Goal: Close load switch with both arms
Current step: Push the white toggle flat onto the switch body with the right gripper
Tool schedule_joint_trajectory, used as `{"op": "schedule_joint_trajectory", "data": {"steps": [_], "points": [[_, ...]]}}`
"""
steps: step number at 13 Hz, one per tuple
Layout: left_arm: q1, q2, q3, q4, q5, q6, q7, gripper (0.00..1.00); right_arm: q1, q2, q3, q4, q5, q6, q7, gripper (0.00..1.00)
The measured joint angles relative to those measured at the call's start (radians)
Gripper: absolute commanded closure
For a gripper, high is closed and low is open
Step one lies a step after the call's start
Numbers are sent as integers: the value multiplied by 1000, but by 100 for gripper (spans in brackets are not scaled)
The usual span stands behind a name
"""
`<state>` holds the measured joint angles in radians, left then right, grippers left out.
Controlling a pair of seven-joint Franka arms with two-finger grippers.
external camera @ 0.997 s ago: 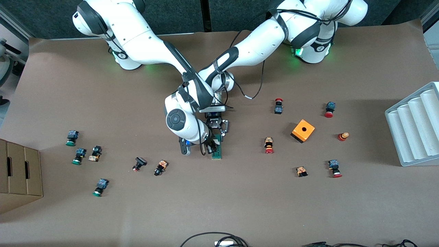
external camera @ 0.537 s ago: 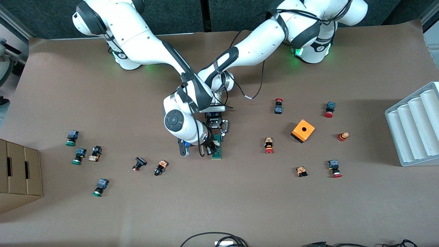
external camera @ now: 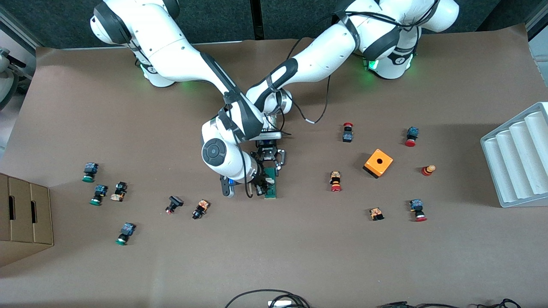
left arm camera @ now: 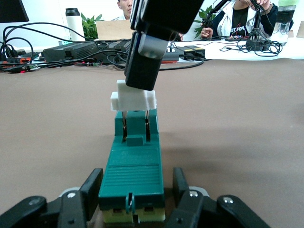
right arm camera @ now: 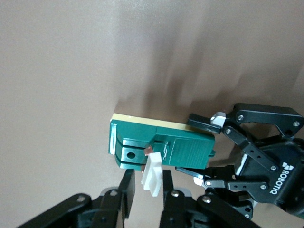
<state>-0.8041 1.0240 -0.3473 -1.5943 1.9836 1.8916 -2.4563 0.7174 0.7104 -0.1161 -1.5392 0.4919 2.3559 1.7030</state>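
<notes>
The right gripper was closing on the white tab of the switch, which lay near the table's middle, at 9 o'clock from the orange cube. The left gripper clamped the switch body. The closing step seemed in hand; next the tab probably needed a push down into the body.

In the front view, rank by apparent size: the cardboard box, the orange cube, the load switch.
1. cardboard box, though cut off by the view's edge
2. orange cube
3. load switch, partly hidden by the grippers
</notes>
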Motion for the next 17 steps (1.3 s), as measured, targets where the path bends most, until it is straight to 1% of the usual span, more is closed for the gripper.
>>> {"op": "schedule_joint_trajectory", "data": {"steps": [4,5,6,17], "points": [[0,0,0,0,0,0,0,33,0,2,1,0,0,-1,0,76],[0,0,0,0,0,0,0,33,0,3,1,0,0,-1,0,79],[0,0,0,0,0,0,0,33,0,4,1,0,0,-1,0,79],[0,0,0,0,0,0,0,33,-4,25,2,33,0,-14,0,80]]}}
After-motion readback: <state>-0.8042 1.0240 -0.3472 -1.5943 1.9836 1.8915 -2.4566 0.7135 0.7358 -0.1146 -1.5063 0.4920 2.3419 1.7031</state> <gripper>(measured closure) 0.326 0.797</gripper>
